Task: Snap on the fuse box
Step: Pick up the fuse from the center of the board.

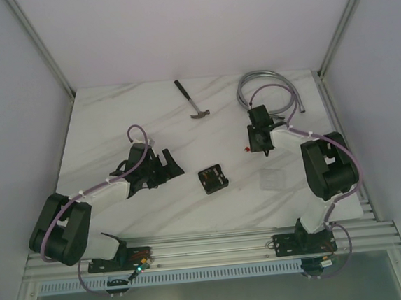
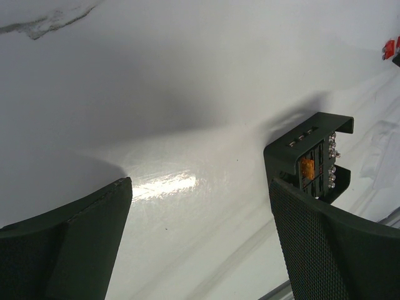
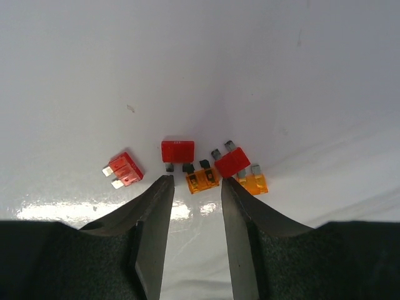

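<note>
Surface: glossy white, grey-veined.
Fuse box: small black square plastic box, slotted, orange fuse inside; mid-surface between arms.
Left fingers: black, mesh-textured, spread wide, empty.
Right fingers: parted, empty, beside loose red and orange fuses.

A white, grey-veined table fills the middle of the top view. At upper centre a hammer lies flat, its head toward the lower right. Right of it, a grey flexible metal hose curls in a loop. A faint clear square cover lies right of centre. Mid-frame in the right wrist view lie five loose fuses: a left red fuse set apart, a middle red fuse, a left orange fuse, and a tilted red fuse overlapping a right orange fuse.
</note>
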Controlling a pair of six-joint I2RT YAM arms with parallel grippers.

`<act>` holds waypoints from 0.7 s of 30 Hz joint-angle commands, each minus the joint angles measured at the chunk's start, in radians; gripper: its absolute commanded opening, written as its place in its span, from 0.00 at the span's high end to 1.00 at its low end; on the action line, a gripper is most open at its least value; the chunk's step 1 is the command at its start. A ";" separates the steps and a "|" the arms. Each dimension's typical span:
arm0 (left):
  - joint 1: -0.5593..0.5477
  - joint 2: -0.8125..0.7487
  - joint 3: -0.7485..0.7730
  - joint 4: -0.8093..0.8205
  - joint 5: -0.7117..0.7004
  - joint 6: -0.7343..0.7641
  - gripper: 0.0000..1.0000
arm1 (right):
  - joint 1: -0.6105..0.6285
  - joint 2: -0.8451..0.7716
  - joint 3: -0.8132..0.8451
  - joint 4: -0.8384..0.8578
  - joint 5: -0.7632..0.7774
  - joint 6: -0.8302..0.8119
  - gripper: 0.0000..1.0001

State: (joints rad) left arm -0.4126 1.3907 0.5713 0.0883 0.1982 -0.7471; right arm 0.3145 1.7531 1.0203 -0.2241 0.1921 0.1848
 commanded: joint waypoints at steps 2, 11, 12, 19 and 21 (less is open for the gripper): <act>-0.005 0.009 0.008 -0.016 0.012 -0.002 0.00 | -0.014 0.031 0.024 0.008 -0.013 -0.017 0.57; -0.005 0.002 0.007 -0.016 0.012 -0.002 0.00 | -0.017 0.013 0.004 -0.002 -0.039 -0.018 0.69; -0.005 0.001 0.007 -0.017 0.013 -0.002 0.00 | -0.017 0.010 0.000 -0.005 -0.038 -0.018 0.70; -0.006 0.000 0.009 -0.016 0.013 -0.003 0.00 | -0.013 -0.012 -0.024 -0.023 -0.043 -0.012 0.78; -0.008 -0.005 0.008 -0.016 0.014 -0.005 0.00 | -0.005 -0.024 -0.035 -0.025 -0.052 -0.011 0.79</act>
State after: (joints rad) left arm -0.4137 1.3903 0.5713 0.0883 0.1982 -0.7471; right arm 0.3046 1.7535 1.0203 -0.2085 0.1638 0.1780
